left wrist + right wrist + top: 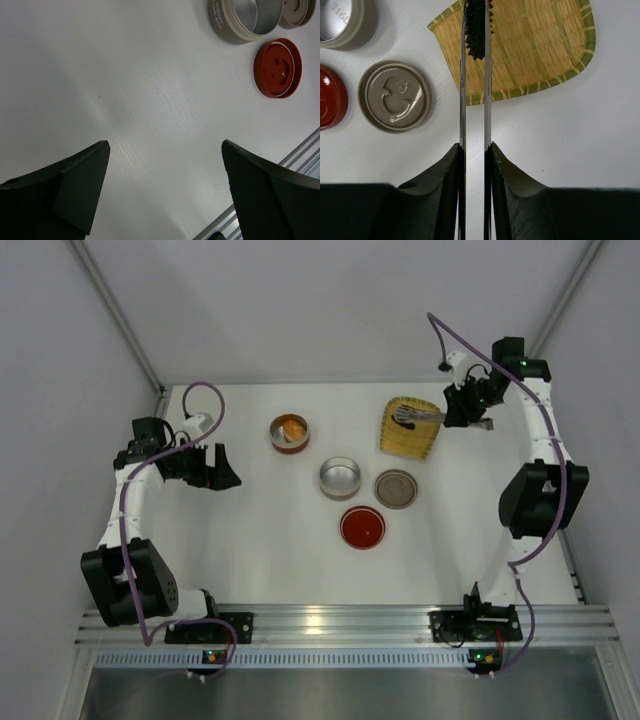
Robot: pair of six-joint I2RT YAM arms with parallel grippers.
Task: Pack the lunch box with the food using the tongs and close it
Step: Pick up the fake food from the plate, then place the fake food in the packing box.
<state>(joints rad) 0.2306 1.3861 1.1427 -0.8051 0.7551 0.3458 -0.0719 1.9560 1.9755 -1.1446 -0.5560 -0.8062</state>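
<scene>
Now your right gripper [474,150] squeezes the tongs [463,100] almost shut on the black piece [476,30]. It looks light and bumpy; pinch its middle gently.

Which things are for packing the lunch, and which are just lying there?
For the job: tongs, black piece, orange chunk in the far tin, empty tin, grey lid, red lid.
Just lying there: yellow woven tray.

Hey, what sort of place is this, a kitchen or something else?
Probably a robotics lab test booth, not a kitchen: plain white walls enclose the table, and the left arm and right arm are bolted to an aluminium rail.
</scene>
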